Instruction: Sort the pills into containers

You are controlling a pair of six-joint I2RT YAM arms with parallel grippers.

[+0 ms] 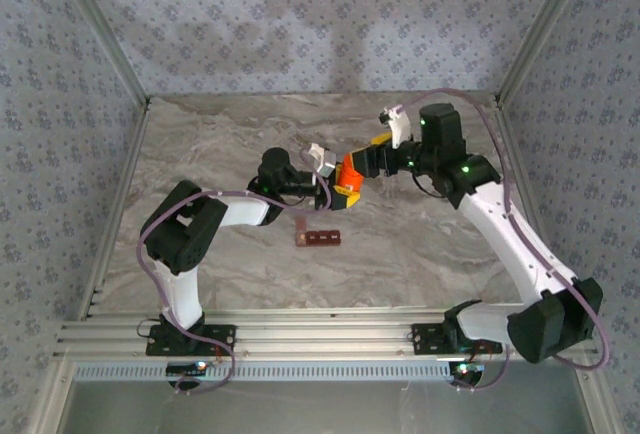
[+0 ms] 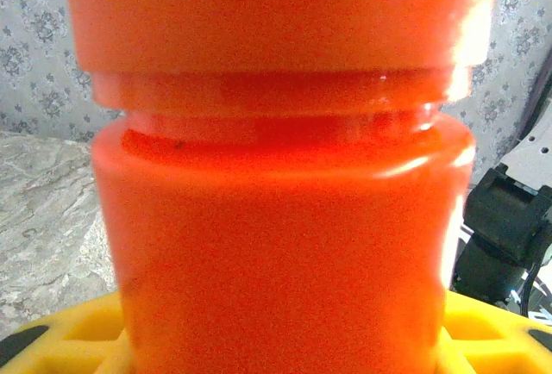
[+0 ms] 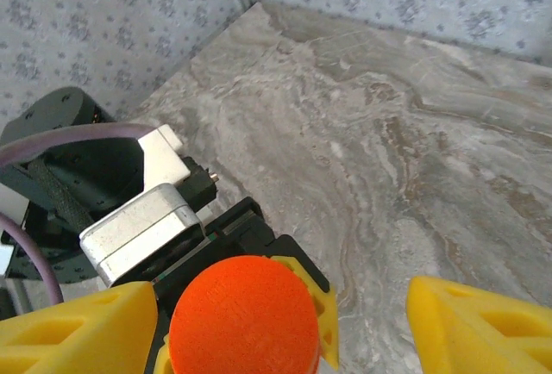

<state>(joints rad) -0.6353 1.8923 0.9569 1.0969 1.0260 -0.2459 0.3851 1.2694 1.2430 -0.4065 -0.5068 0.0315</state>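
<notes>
Left gripper (image 1: 343, 184) clamped, right gripper (image 1: 372, 154) spread wide; both arms reach inward.

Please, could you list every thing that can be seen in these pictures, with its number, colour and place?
orange plastic pill bottle: one, orange, cap on, held above the table's middle
dark red-brown strip of four joined square cells: one, red-brown, flat on the table, nearer the arm bases than the bottle
marble-patterned table: one, grey-beige, under everything
wallpapered walls: three, grey-blue pattern, around the table
left end effector: one, yellow fingers, closed on the bottle's body
right end effector: one, yellow fingers, open, at the bottle's cap
</notes>
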